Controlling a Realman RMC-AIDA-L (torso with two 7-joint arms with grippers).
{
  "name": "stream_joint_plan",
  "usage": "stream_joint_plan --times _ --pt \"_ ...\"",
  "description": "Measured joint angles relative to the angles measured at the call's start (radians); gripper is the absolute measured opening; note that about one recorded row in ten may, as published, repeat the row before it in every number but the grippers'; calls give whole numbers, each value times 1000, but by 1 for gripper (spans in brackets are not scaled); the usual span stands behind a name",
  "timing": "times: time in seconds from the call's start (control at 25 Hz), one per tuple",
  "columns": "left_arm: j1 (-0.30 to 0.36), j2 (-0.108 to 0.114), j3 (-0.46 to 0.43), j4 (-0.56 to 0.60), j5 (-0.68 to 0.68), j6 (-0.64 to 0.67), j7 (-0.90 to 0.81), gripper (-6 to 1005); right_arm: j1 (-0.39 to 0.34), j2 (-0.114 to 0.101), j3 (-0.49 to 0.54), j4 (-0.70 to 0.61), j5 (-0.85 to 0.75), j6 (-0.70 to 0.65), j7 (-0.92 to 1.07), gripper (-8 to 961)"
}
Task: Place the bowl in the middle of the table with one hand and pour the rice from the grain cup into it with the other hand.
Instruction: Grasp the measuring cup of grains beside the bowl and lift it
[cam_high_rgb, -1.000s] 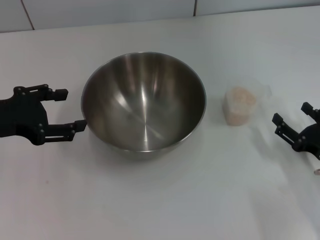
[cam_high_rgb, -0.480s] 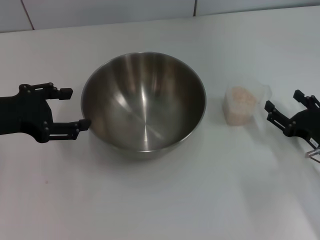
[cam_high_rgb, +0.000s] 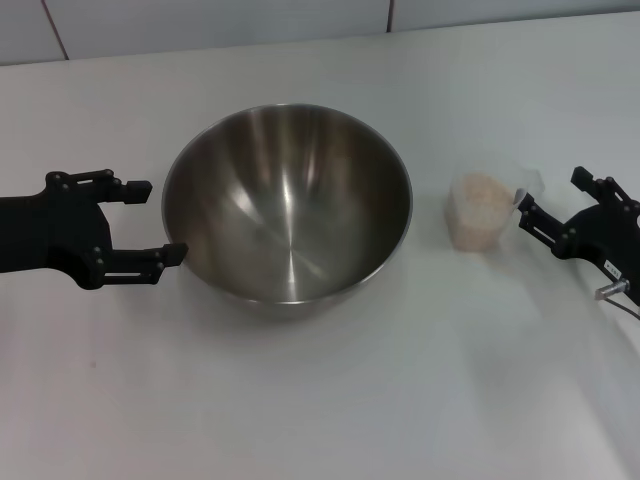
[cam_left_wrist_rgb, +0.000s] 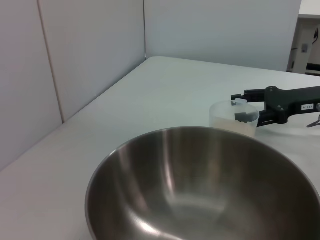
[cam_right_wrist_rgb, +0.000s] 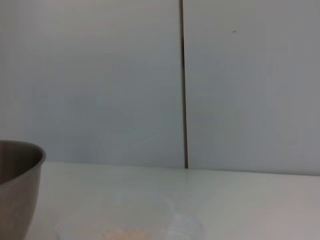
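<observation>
Right hand (cam_high_rgb: 541, 203) sits open beside the grain cup (cam_high_rgb: 482, 210), fingers at its handle side; a clumsy close could tip this light cup and spill rice (cam_high_rgb: 481, 194) onto the worktop (cam_high_rgb: 320, 400). Left hand (cam_high_rgb: 150, 218), open, is beside the bowl (cam_high_rgb: 287, 200) mid-worktop.

A pale wall (cam_high_rgb: 200, 20) stands at the far edge of the tabletop. It is made of flat panels. A thin dark seam (cam_high_rgb: 389, 15) runs down between two of them. The left wrist view shows more panels (cam_left_wrist_rgb: 75, 60) meeting at a corner, and a white cabinet (cam_left_wrist_rgb: 306, 35) stands farther off to one side.
</observation>
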Motion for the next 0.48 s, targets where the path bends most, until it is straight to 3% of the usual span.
stream_joint_plan --times 0.48 --pt "2 0 0 -6 8 0 0 827 23 0 3 0 9 -11 -1 840"
